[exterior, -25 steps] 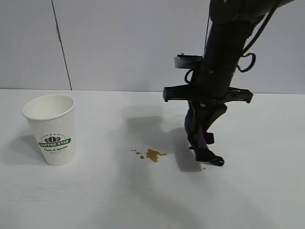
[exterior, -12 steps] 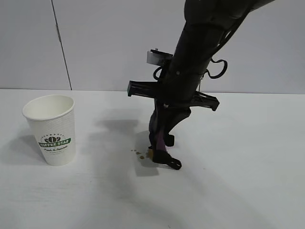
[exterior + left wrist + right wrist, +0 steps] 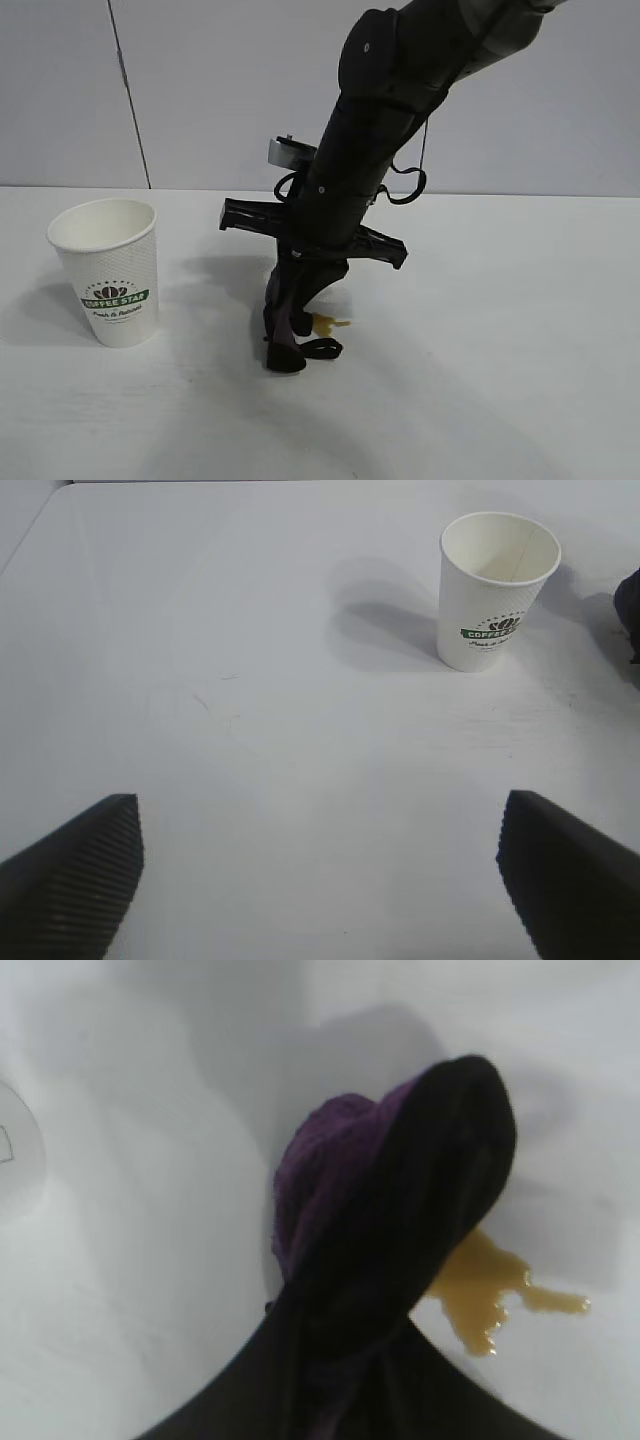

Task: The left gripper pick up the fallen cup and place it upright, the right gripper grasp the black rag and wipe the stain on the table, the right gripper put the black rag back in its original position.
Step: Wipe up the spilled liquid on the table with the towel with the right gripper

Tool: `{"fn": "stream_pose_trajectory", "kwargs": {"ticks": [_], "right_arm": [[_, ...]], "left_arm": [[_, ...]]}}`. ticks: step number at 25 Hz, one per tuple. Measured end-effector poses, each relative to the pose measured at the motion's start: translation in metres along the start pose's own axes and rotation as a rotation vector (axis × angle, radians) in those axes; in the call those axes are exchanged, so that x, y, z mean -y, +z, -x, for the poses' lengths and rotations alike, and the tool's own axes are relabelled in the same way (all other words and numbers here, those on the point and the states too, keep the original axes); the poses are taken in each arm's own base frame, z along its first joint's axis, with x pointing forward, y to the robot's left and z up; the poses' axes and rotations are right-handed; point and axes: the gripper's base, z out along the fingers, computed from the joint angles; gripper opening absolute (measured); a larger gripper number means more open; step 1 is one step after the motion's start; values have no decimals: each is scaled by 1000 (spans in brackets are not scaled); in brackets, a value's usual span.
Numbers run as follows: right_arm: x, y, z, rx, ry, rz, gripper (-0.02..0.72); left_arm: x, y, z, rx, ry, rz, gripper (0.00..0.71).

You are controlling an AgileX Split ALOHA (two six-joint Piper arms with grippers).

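Nearest the outside camera, on the white bench (image 3: pixel 520 400), the right tool (image 3: pixel 285 355) presses down steeply, clenched on the black rag (image 3: pixel 290 320), whose purple folds bulge between the fingers and whose thin loop strap lies on the bench beside the tips. Just behind the rag, touching its edge, sits the brown coffee stain (image 3: pixel 327 322); the right wrist view shows the rag (image 3: pixel 370 1220) over part of the stain (image 3: pixel 490 1290). Left of the stain, well apart, the white COFFEE STAR cup (image 3: pixel 107 270) stands upright. Well short of the cup in the left wrist view, the left tool (image 3: pixel 320 880) hovers released, fingers spread wide.
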Motion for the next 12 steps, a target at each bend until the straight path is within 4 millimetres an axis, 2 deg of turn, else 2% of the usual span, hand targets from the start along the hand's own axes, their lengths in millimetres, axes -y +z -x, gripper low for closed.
{"fn": "stream_pose_trajectory", "kwargs": {"ticks": [6, 12], "right_arm": [[-2, 16, 3, -17, 41, 31, 85], [-4, 18, 6, -9, 46, 41, 85]], "left_arm": [[0, 0, 0, 0, 0, 0, 694], [0, 0, 0, 0, 0, -1, 694]]}}
